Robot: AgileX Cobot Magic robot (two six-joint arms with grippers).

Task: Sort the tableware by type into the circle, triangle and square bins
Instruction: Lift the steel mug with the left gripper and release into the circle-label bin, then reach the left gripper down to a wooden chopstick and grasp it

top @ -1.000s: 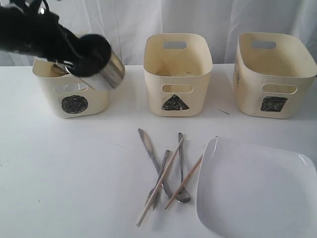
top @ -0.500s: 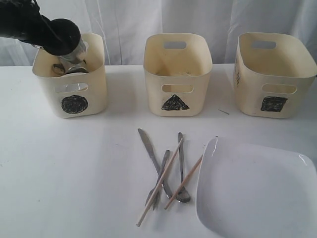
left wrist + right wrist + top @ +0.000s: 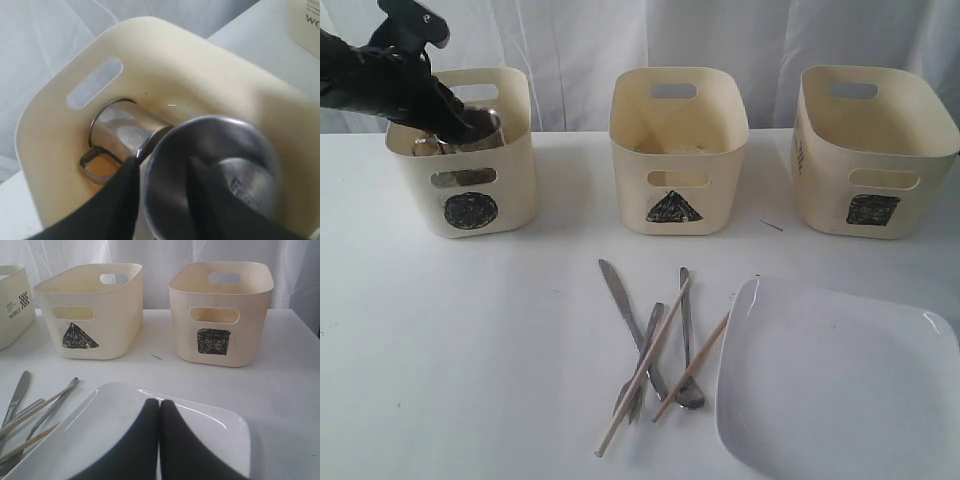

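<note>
Table (image 3: 470, 330) white, pale curtain (image 3: 580, 40) behind

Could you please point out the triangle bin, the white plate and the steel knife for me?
triangle bin (image 3: 725, 185), exterior view, front wall right of the mark.
white plate (image 3: 840, 390), exterior view, bare middle.
steel knife (image 3: 616, 290), exterior view, blade.

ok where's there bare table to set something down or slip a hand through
Widest bare stretch: the table in front of the circle bin, left of the cutlery pile. Also the gaps between the circle bin, triangle bin and square bin. Crowded: the pile lies close beside the white square plate.
</note>
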